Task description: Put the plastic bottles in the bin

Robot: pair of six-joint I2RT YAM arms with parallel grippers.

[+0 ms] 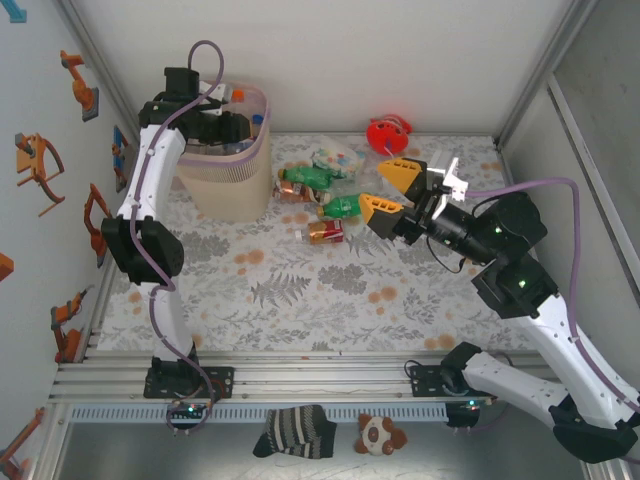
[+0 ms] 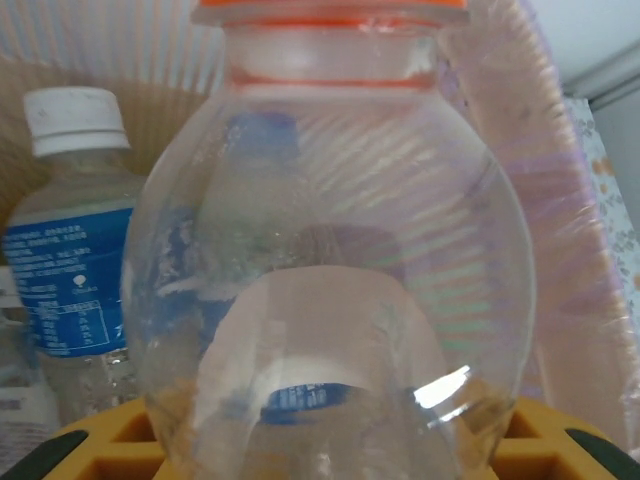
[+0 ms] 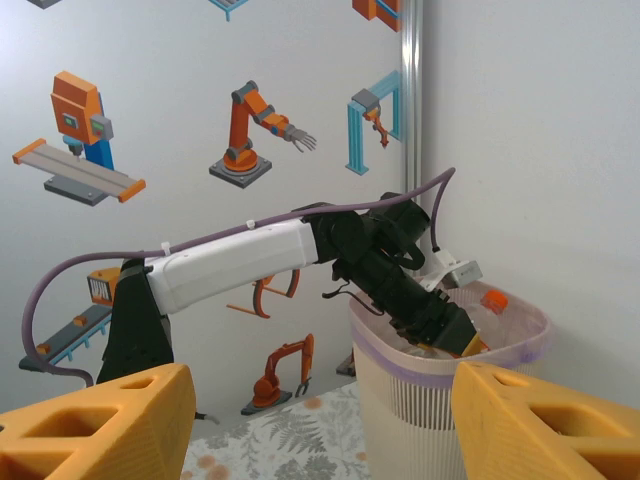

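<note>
1. Seen from overhead, my left gripper (image 1: pixel 232 118) hangs over the pale pink bin (image 1: pixel 222 185) in the upper left of the frame. It is pinching a clear orange-capped bottle (image 1: pixel 238 96) above the opening. Just right of the bin, in the upper middle, at least three bottles lie on the worktop (image 1: pixel 300 290): a green bottle (image 1: pixel 305 178), a second green bottle (image 1: pixel 342 207) and a red-labelled bottle (image 1: pixel 325 232). My right gripper (image 1: pixel 388 190) sits just beside them, spread and holding nothing.

2. From my left wrist camera, the clear orange-capped bottle (image 2: pixel 330 250) takes up the centre of the frame, with my yellow fingers (image 2: pixel 90 450) pressed against its lower part along the bottom edge. At the left, behind it, a white-capped bottle (image 2: pixel 70 260) with a blue label stands inside the bin, whose ribbed wall (image 2: pixel 520 120) rises at the right. A blue-capped bottle (image 2: pixel 262 140) shows through the clear plastic. So at least two bottles are already in.

3. From my right wrist camera, my orange fingers (image 3: pixel 100 420) sit wide apart in the bottom corners with nothing between them. My left arm (image 3: pixel 240 265) reaches across to the bin (image 3: pixel 440 410) at the lower right, with the orange cap (image 3: pixel 493 298) just above the rim. I judge the job partway done: some bottles are binned, one is ready to drop, and those on the worktop are left to fetch.
</note>
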